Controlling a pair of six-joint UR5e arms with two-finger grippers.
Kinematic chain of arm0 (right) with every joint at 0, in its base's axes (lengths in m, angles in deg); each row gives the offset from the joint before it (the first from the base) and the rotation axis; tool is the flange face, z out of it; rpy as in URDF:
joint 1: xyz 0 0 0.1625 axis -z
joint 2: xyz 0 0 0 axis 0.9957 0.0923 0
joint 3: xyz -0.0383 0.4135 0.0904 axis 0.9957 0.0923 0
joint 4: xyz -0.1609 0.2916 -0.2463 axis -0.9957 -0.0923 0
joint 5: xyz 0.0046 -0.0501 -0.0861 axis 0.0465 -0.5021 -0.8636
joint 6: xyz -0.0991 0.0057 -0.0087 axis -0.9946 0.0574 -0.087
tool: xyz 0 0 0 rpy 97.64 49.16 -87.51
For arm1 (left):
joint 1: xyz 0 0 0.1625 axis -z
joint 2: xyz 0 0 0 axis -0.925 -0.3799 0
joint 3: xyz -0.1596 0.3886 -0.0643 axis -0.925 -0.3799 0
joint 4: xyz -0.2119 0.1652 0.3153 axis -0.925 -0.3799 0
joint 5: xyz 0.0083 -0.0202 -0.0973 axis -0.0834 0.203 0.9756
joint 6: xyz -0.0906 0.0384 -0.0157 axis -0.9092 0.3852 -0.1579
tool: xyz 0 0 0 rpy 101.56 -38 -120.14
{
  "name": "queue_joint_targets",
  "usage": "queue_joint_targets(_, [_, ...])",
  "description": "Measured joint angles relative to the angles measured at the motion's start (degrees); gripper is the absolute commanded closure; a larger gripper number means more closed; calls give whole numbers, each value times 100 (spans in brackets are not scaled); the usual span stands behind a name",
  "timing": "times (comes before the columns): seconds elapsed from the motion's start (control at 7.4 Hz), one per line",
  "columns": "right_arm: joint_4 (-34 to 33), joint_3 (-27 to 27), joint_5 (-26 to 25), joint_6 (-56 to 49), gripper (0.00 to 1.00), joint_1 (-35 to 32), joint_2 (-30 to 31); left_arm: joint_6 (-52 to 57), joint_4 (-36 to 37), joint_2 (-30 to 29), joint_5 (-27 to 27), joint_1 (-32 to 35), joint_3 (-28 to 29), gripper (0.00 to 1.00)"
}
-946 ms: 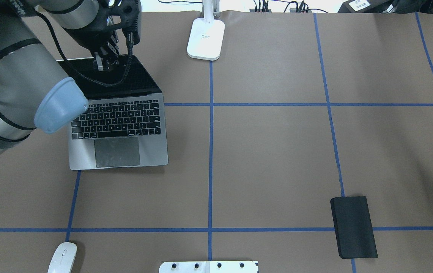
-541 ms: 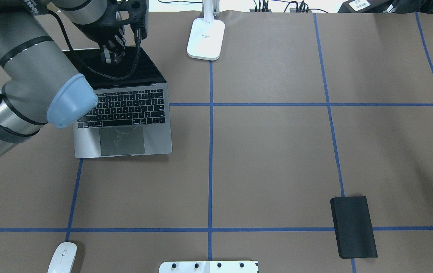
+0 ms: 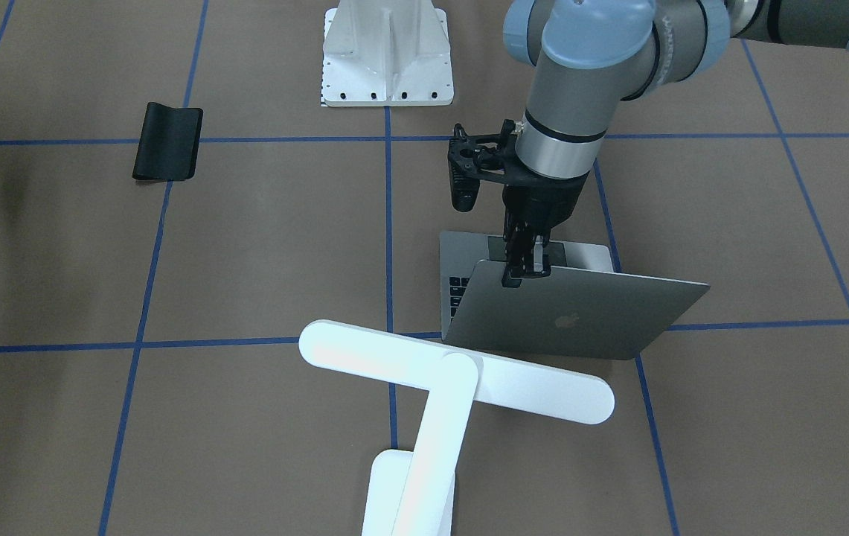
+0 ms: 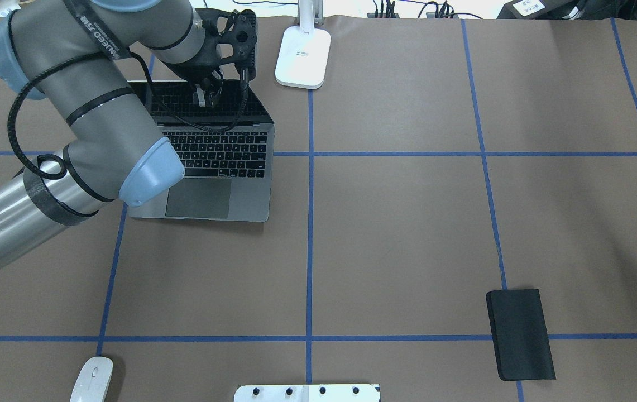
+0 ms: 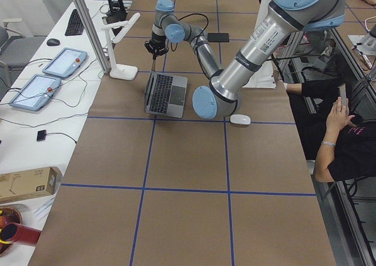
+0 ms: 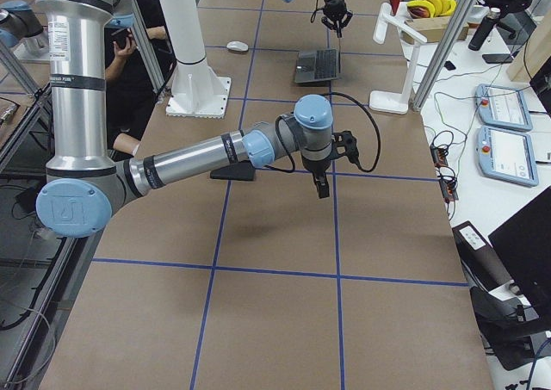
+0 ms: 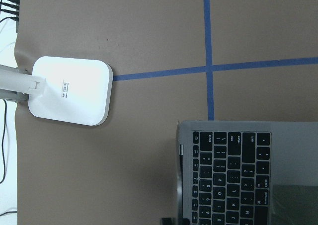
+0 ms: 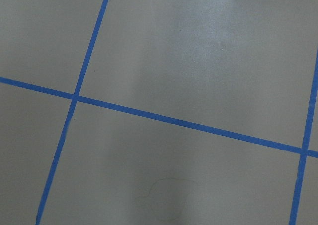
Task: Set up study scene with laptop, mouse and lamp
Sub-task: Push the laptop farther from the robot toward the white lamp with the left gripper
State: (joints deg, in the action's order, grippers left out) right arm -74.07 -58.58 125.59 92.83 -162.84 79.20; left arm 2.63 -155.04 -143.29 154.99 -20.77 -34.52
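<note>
Two fingers of the left gripper (image 3: 523,275) are clamped on the open laptop (image 3: 580,320) at its lid edge, near the lamp (image 3: 454,376). I cannot tell how wide the right gripper (image 6: 320,188) is.

Clamped on the screen's top edge, the left hand (image 4: 202,98) dragged the laptop (image 4: 223,157) across the counter (image 4: 407,223), away from the robot and nearer the lamp (image 4: 302,56).

Brown paper (image 4: 407,223) crossed by blue tape lines (image 4: 310,251) covers the table. A white side desk (image 5: 53,154) (cables trailing across it) carries two tablets (image 5: 66,63) and a keyboard (image 5: 74,21).
</note>
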Motion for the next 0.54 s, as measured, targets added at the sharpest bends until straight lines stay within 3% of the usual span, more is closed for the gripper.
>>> queue_joint_targets(0.41, [24,74,0,-7,1,0,-7,-29,9,17,-12,-30,-37,82])
queue_joint_targets(0.54, [30,76,0,-7,1,0,-10,-31,25,36,-16,-20,-73,63])
